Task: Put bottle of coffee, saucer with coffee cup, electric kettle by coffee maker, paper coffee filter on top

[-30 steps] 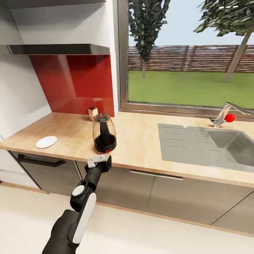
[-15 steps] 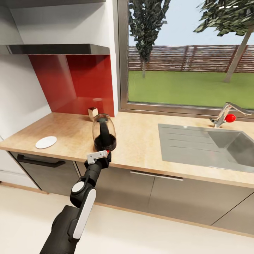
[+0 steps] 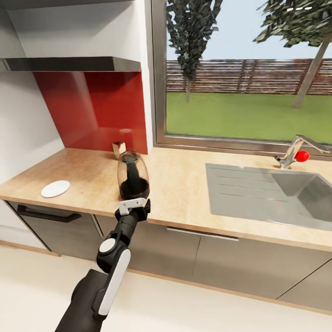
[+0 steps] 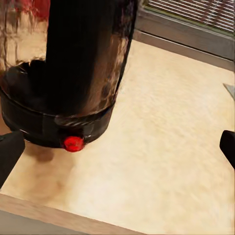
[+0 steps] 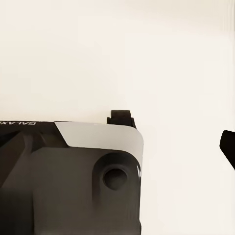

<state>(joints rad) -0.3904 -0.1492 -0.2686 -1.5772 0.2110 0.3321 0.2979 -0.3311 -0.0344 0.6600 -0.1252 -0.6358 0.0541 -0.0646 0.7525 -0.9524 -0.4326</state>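
The electric kettle (image 3: 133,175), clear glass with a black base, stands on the kitchen countertop (image 3: 184,184) close to its front edge. My left gripper (image 3: 134,205) sits right in front of the kettle's base, open. In the left wrist view the kettle (image 4: 68,73) with its red switch (image 4: 73,143) looms off-centre, and the left gripper (image 4: 117,152) has its fingertips spread wide to either side, touching nothing. The saucer (image 3: 55,188) lies flat at the counter's left end. My right gripper (image 5: 117,147) hangs over pale floor beside my body, one fingertip (image 5: 228,147) far out at the edge.
A small tan object (image 3: 118,148) stands behind the kettle against the red backsplash (image 3: 97,110). A steel sink (image 3: 276,193) with a tap (image 3: 295,152) fills the counter's right part. A dark hood (image 3: 74,63) hangs above; a window is behind.
My left gripper has edged forward to the kettle's base and now covers its red switch in the head view. The head view has shifted slightly.
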